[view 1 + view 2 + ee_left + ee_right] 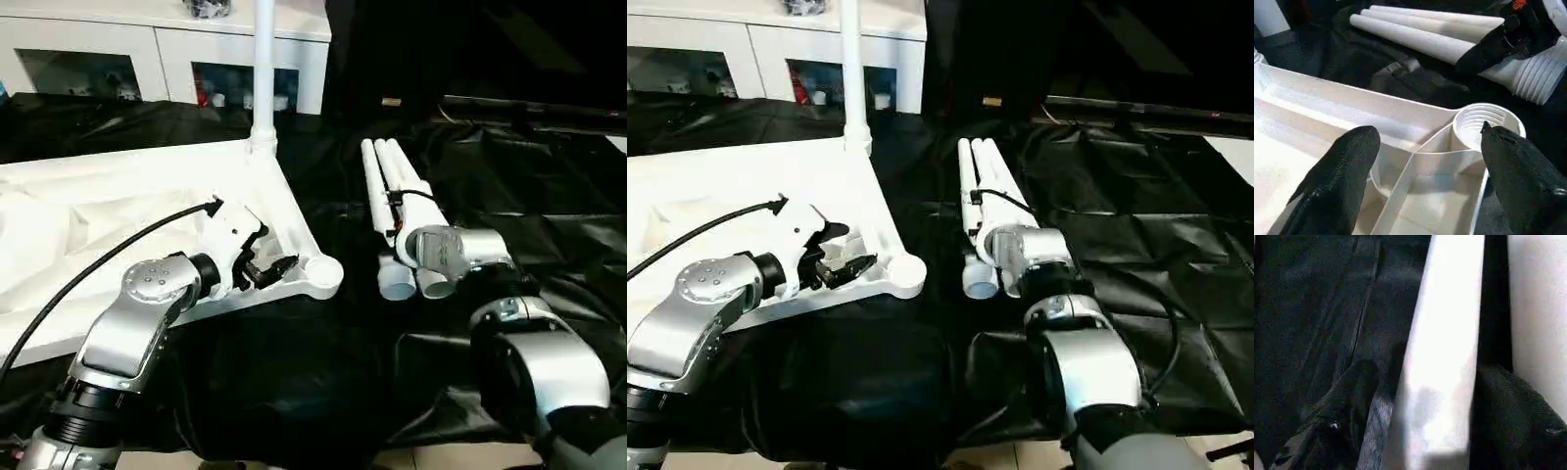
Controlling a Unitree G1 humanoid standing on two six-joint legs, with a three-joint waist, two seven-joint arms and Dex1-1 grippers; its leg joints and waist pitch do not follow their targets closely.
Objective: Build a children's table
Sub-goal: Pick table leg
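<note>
The children's table top (118,196) lies upside down on black cloth, ribbed side up. One white leg (263,69) stands upright in its far corner socket. Three more legs (392,176) lie side by side on the cloth to the right. My left gripper (1427,131) is open and hovers over the rim beside the near threaded corner socket (321,277), holding nothing. My right arm's wrist (446,250) sits over the near ends of the lying legs. There my right gripper (1430,396) is open, with one leg (1444,333) between its fingers.
A white cabinet (167,49) with glass doors stands behind the table top. Black cloth (323,362) covers the whole work surface and is creased on the right. A black cable (108,257) runs along my left forearm. A dark bar (529,108) lies at the far right.
</note>
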